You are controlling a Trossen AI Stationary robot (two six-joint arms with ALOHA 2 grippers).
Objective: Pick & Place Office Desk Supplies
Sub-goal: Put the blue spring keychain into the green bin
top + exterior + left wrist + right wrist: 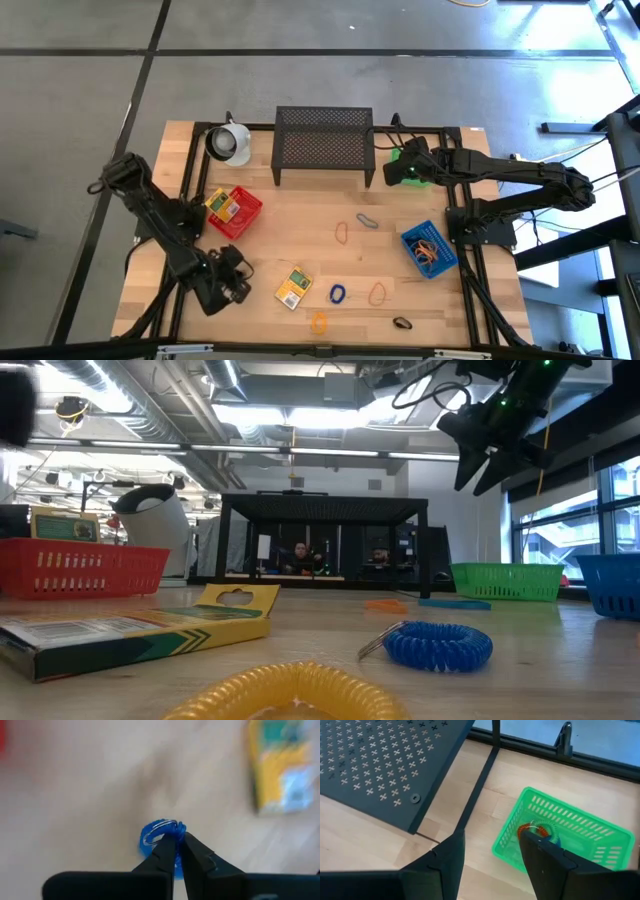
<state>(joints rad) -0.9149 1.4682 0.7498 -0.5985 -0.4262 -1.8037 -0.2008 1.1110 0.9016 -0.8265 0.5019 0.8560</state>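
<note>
We see the left claw [240, 283] low near the surface's front-left corner, fingers clenched together; the left wrist view shows the tips gripping a blue coil loop [161, 836]. The right claw [398, 170] hangs above the green bin [560, 842] at the back-right, fingers parted, nothing between them. An orange coil loop [536, 831] lies inside that bin. The blue bin [430, 250] at the right edge holds orange and dark loops. The red bin [234, 211] near the left edge holds one yellow packet [222, 207]; the second yellow packet [294, 287] lies flat near the front edge. Loose on the surface [300, 220]: a yellow loop [318, 322] and a black loop [402, 323] at the front edge, an orange loop [377, 293] just behind, another orange loop [342, 233] and a grey loop [367, 219] mid-surface. A white mug [229, 143] and a black mesh shelf [323, 140] stand along the back edge.
</note>
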